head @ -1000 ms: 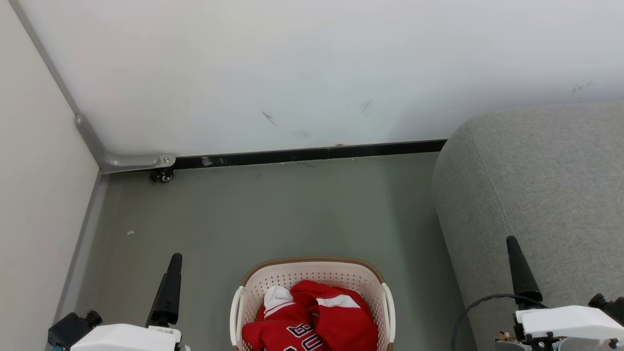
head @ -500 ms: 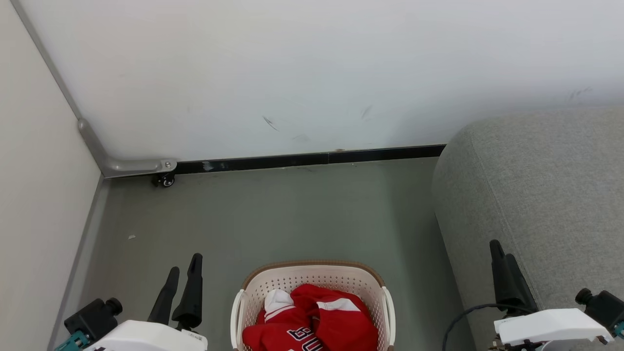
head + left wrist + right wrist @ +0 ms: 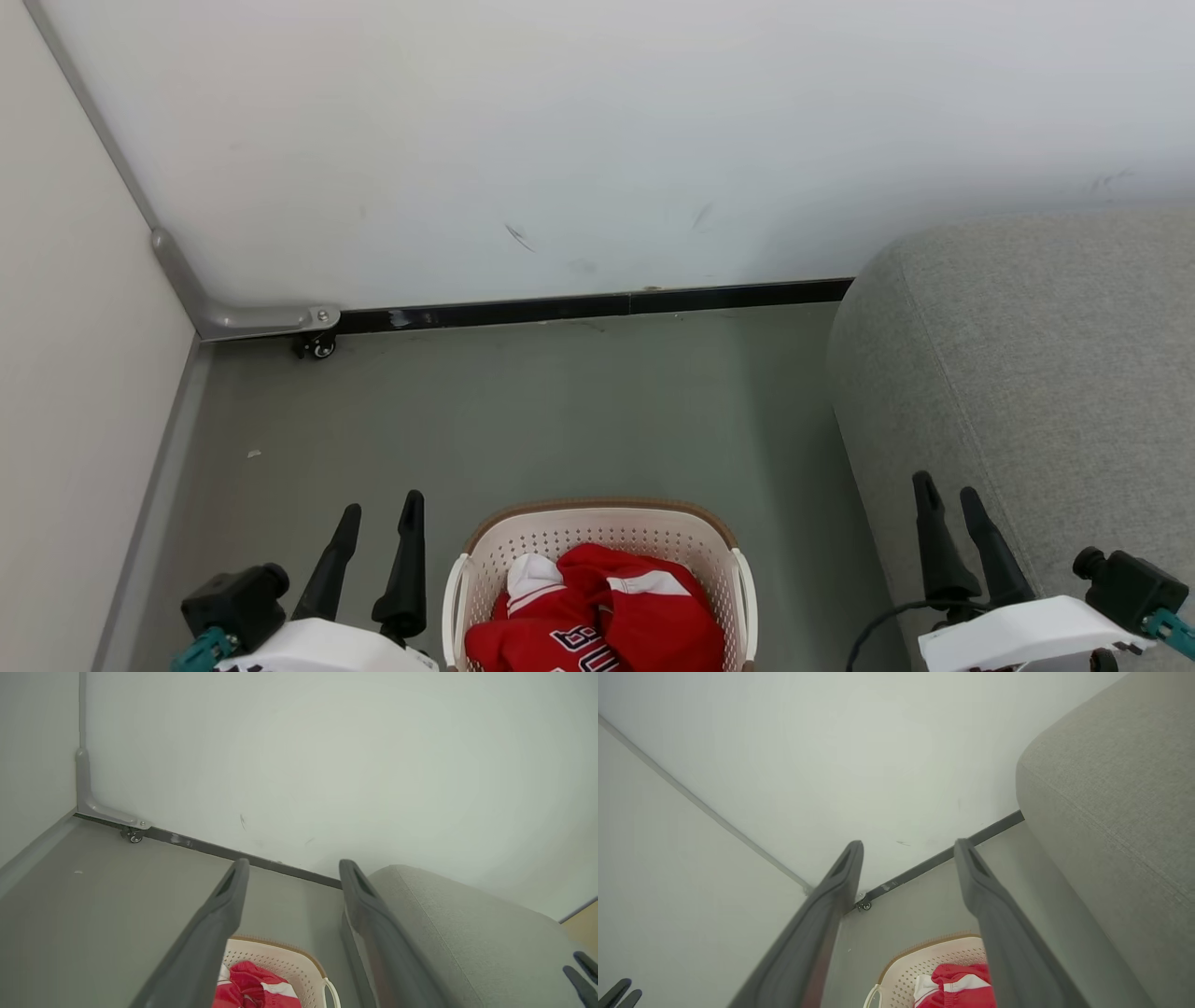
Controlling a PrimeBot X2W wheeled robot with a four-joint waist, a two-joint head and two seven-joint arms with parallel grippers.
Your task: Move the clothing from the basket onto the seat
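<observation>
1. Seeing clothing (image 3: 597,616) heaped inside basket (image 3: 597,511): red fabric, white trim, black white-edged numerals cut off at head view's bottom edge.
2. Basket standing on grey floor (image 3: 523,411), roughly centred between both arms, near seat (image 3: 1027,355) but apart from it, seat to its right.
3. Left gripper (image 3: 381,504): jaws spread wide, gripping nothing, fingers pointing toward wall (image 3: 560,140), over floor just left of basket.
4. Right gripper (image 3: 948,485): jaws equally wide, empty, fingers in front of seat's rounded grey side, right of basket.
5. Clear of rim and fabric on both sides.
6. Behind: white wall, black baseboard (image 3: 597,303), small caster (image 3: 318,345) at corner bracket (image 3: 252,317).
</observation>
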